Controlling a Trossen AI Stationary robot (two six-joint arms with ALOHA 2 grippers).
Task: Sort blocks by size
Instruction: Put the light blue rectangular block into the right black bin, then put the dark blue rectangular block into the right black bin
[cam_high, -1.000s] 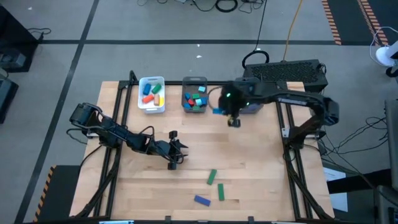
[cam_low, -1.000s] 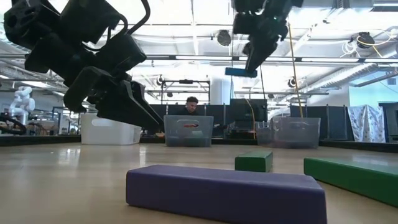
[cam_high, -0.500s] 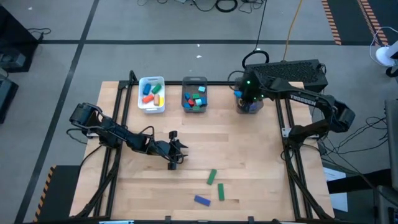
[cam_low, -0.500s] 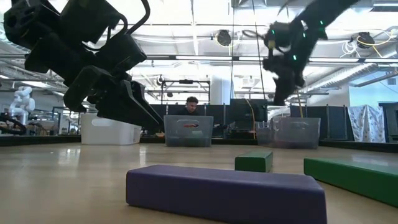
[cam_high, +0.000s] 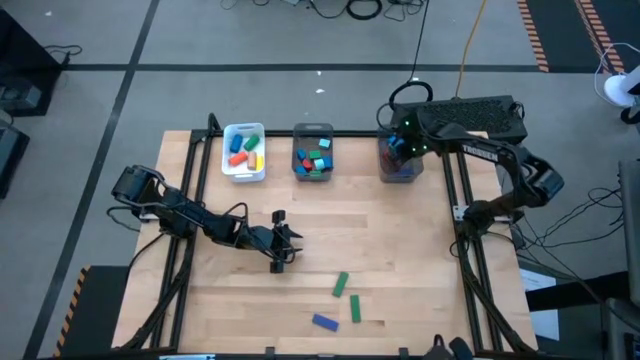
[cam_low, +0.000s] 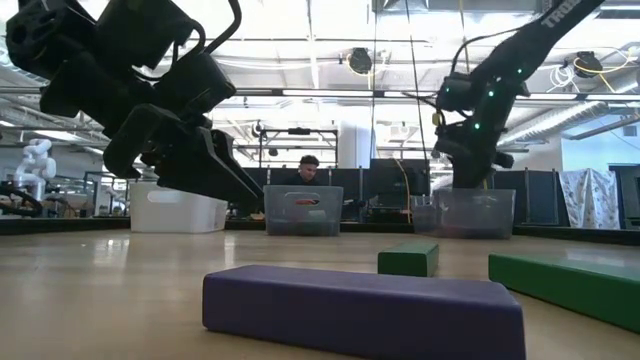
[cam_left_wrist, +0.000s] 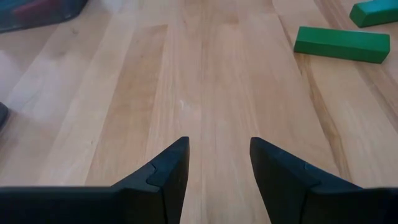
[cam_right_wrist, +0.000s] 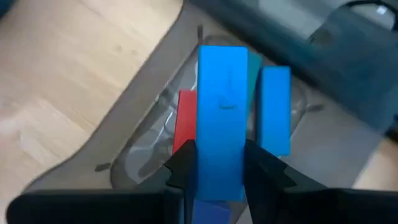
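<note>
The right tool (cam_right_wrist: 214, 163) pinched a long blue block (cam_right_wrist: 221, 118) across its narrow sides, directly above the grey bin (cam_right_wrist: 149, 149). It looked light, rigid and slick, best gripped mid-length. The left tool (cam_left_wrist: 217, 163) hung spread over the tabletop (cam_left_wrist: 205, 74).

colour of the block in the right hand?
Blue. The block is clamped in the right hand over the bin; the right wrist view shows it best.
</note>
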